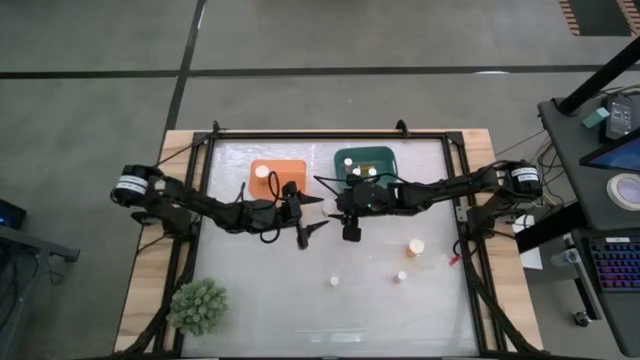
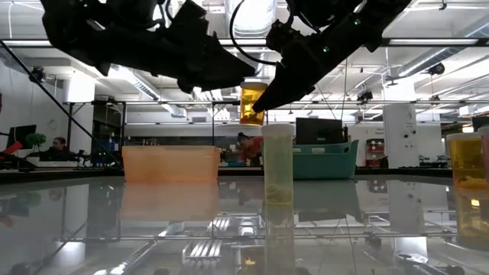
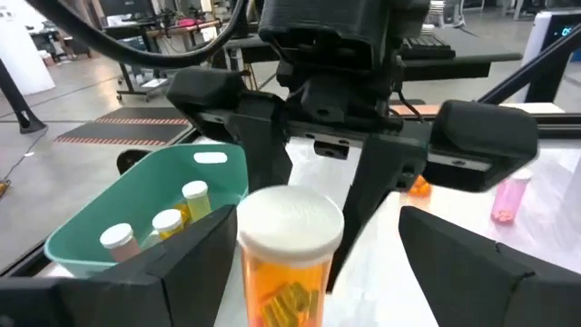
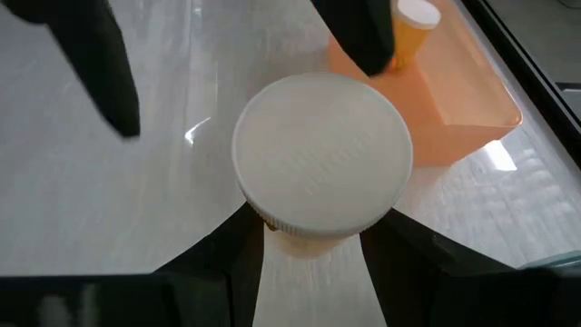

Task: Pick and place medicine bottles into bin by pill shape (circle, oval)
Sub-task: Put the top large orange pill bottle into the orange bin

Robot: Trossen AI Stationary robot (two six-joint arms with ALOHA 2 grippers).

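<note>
Seen from above, both tools meet mid-counter, between the orange bin and the green bin.

At counter level, the bottle hangs upright in the air.

Left wrist: the left tool stands apart around it.

Right wrist: the right tool is clamped under its white cap, so it is the arm carrying it.

A grey floor crossed by dark lines surrounds the table, a desk with a keyboard stands to one side, and beyond are white columns, ceiling ducts and strip lights.
</note>
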